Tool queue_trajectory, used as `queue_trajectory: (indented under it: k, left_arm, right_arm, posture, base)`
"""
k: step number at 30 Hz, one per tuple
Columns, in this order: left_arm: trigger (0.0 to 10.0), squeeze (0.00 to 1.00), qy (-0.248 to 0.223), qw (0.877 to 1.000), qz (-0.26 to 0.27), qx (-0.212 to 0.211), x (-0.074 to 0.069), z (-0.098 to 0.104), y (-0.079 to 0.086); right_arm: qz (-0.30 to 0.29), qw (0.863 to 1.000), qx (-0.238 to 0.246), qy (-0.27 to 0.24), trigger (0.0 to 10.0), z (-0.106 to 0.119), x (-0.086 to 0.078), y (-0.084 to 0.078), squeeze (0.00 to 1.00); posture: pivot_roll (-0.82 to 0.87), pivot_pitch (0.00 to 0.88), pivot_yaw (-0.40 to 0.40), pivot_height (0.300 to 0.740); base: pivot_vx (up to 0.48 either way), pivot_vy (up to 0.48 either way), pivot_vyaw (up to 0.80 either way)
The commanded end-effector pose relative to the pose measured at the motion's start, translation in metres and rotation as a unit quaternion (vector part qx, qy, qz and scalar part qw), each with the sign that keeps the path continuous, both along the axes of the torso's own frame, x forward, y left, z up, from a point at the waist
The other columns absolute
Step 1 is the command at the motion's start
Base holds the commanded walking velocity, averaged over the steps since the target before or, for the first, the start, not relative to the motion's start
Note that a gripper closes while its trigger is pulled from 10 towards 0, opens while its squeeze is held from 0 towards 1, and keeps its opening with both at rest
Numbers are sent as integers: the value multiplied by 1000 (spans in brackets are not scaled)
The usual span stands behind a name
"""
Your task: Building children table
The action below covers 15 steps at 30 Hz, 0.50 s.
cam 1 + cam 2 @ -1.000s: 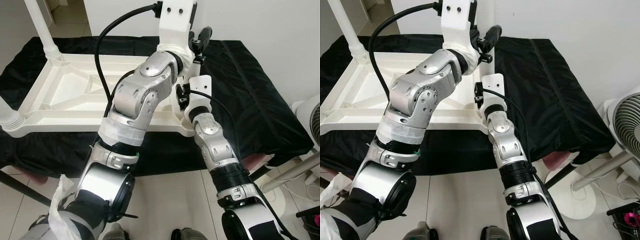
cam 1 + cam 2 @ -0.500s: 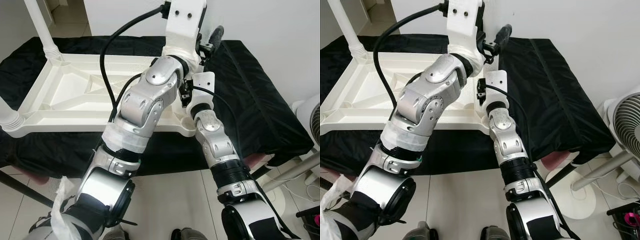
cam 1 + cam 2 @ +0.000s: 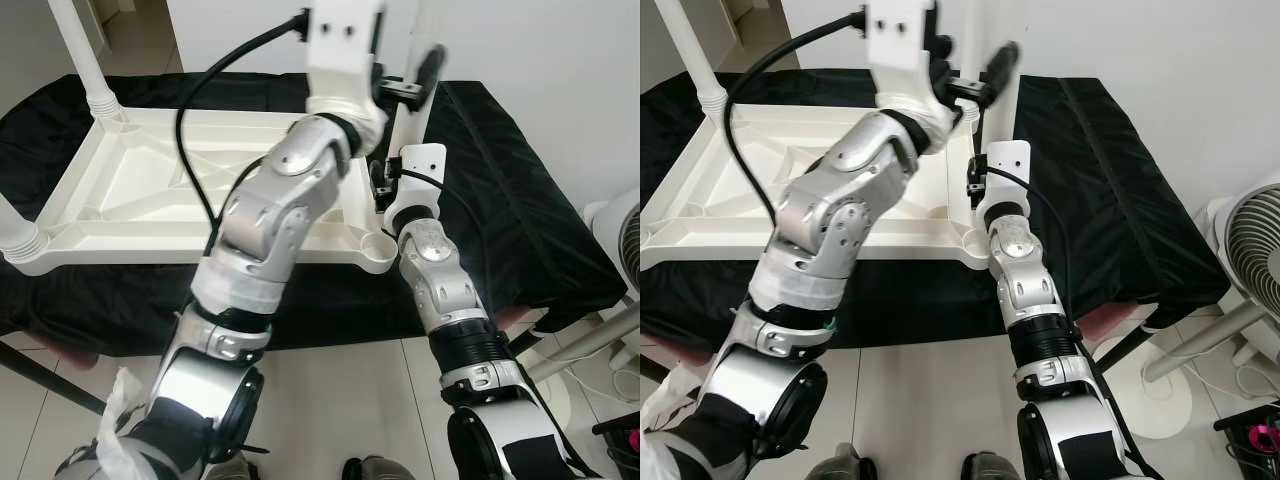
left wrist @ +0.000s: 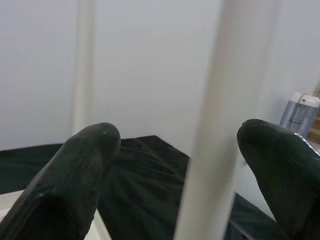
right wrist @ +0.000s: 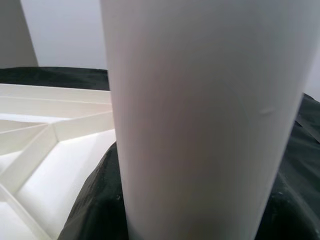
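The left arm (image 3: 280,200) covers the near right part of the upturned white tabletop (image 3: 130,190) and much of the white table leg (image 3: 408,110) beside it. That leg's upper end runs off the top edge. The right gripper's fingers are partly hidden behind its wrist housing (image 3: 415,170); in the right wrist view the leg (image 5: 200,120) is too close to be sharp. The fan (image 3: 1250,250) is cut by the right edge.

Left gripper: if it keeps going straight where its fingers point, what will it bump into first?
Most likely the white table leg. It stands upright between the left gripper's two open black fingers, right in their path. How near it is, I can't tell; behind it comes the white wall.
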<state>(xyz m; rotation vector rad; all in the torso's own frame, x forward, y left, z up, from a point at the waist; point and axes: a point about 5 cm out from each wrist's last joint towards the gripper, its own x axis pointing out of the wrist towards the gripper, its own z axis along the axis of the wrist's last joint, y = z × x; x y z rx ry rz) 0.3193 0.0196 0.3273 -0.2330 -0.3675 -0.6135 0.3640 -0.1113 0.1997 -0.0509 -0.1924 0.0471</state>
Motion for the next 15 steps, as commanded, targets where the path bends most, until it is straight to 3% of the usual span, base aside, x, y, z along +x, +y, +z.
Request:
queue_trajectory:
  k: [1, 5, 8, 15]
  left_arm:
    - [10000, 0, -36, 996, -82, 15, -9, 1, -2]
    - [10000, 0, -35, 996, -84, 20, -10, -3, 1]
    - [10000, 0, -49, 993, -49, 94, -8, -26, 21]
    - [10000, 0, -28, 993, -28, 109, -2, -45, 37]
  right_arm:
    - [-14, 1000, 7, 5, 10000, -5, -1, -7, 0]
    - [-17, 1000, 6, 6, 10000, -6, -2, -10, 0]
    - [-24, 1000, 9, 0, 10000, -7, -5, -20, 0]
    - [-17, 999, 27, -15, 10000, -7, -10, -25, 0]
  posture:
    - [-38, 40, 27, 740]
    - [-35, 44, 26, 740]
    - [-34, 57, 20, 740]
    - [-33, 61, 18, 740]
  base:
    - [0, 0, 0]
    - [0, 0, 0]
    - [0, 0, 0]
    - [0, 0, 0]
